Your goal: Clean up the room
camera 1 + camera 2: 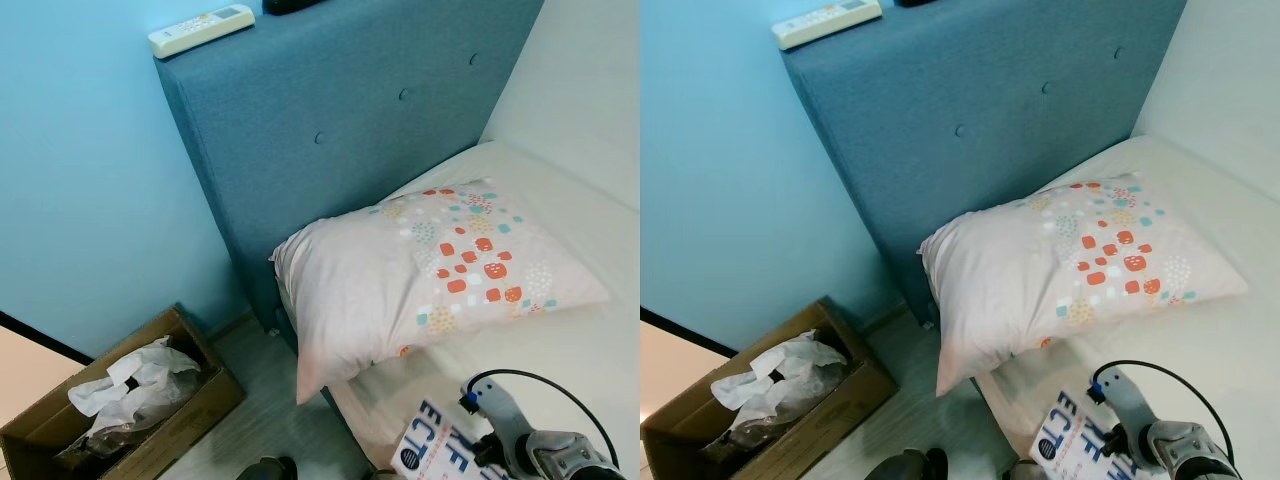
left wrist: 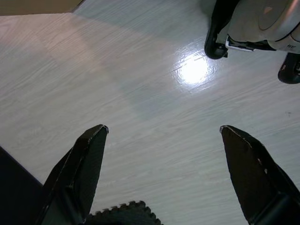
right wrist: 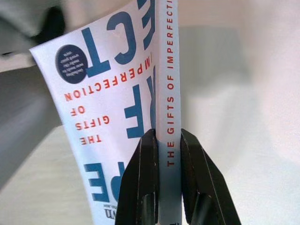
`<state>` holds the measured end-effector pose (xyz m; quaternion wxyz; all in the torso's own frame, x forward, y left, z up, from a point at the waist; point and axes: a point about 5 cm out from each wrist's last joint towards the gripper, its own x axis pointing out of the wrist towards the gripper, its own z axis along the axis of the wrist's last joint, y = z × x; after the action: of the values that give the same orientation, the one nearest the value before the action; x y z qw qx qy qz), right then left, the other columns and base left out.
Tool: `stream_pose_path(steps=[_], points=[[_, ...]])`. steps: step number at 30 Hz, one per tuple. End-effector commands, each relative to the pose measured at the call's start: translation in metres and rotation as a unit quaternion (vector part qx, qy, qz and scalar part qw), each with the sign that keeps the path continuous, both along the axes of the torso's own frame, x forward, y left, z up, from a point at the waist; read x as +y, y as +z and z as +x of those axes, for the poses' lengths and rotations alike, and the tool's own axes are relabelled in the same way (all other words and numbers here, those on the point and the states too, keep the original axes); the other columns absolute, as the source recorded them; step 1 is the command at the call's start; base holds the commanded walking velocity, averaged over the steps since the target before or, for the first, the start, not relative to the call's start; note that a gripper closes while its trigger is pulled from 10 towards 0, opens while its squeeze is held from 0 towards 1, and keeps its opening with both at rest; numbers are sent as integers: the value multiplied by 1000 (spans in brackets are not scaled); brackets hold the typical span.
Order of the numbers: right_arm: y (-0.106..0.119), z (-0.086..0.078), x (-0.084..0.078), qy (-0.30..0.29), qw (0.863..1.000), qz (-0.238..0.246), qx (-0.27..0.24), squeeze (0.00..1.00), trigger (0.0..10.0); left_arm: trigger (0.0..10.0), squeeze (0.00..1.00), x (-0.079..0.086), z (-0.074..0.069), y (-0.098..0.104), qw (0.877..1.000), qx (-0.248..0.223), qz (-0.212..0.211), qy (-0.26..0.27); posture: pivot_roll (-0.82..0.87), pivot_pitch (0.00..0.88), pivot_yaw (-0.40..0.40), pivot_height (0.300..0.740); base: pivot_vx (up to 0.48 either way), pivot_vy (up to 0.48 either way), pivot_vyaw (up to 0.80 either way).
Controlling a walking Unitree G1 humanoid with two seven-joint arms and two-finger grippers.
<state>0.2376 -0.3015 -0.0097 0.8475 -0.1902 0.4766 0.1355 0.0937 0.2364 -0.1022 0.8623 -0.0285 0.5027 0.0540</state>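
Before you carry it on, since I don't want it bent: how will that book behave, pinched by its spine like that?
The book looks like a thin paperback, so probably light. The right gripper clamps only its spine, and the cover already curves away, so it will likely flop and swing. The glossy-looking cover may slip if jolted.

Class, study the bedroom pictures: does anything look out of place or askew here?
Yes. The pillow lies askew, one corner hanging off the mattress edge toward the floor. A white remote sits atop the blue headboard. The right gripper is shut on a book's spine near the bed's edge.
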Motion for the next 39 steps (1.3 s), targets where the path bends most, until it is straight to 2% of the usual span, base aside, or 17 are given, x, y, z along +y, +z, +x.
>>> stream_pose_path(steps=[1, 8, 15, 16, 17, 18, 25, 39], points=[[-2, -7, -11, -31, 999, -26, -6, 0, 10000, 10000, 0, 3, -18, -3, 1000, 27, 3, -1, 44, 316, 57, 702, 0, 0, 0], [3, -4, -18, -77, 995, -43, -45, 0, 10000, 10000, 0, 4, -18, -3, 1000, 27, 3, -2, 43, 317, 59, 702, 0, 0, 0], [-4, -10, -13, -70, 996, -36, -28, 0, 10000, 10000, 0, 3, -18, -4, 1000, 27, 2, -2, 45, 317, 57, 702, 0, 0, 0], [-6, -11, -11, -62, 997, -34, -24, 631, 10000, 10000, 0, 3, -18, -4, 1000, 27, 2, -2, 45, 317, 57, 702, 0, 0, 0], [-6, -11, -11, -62, 997, -34, -24, 631, 10000, 10000, 0, 3, -18, -4, 1000, 27, 2, -2, 45, 317, 57, 702, 0, 0, 0], [-7, -12, -10, -56, 998, -32, -22, 1000, 10000, 10000, 0, 3, -18, -4, 1000, 27, 2, -2, 45, 317, 57, 702, 0, 0, 0], [-2, -7, -16, -77, 994, -56, -44, 1000, 10000, 10000, 0, 3, -18, -3, 1000, 27, 2, -2, 44, 316, 58, 702, 0, 0, 0], [9, -1, -28, -64, 991, -109, -48, 1000, 10000, 10000, 0, -1, -12, -4, 1000, 23, -1, -1, 31, 285, 51, 702, 0, 0, 0]])
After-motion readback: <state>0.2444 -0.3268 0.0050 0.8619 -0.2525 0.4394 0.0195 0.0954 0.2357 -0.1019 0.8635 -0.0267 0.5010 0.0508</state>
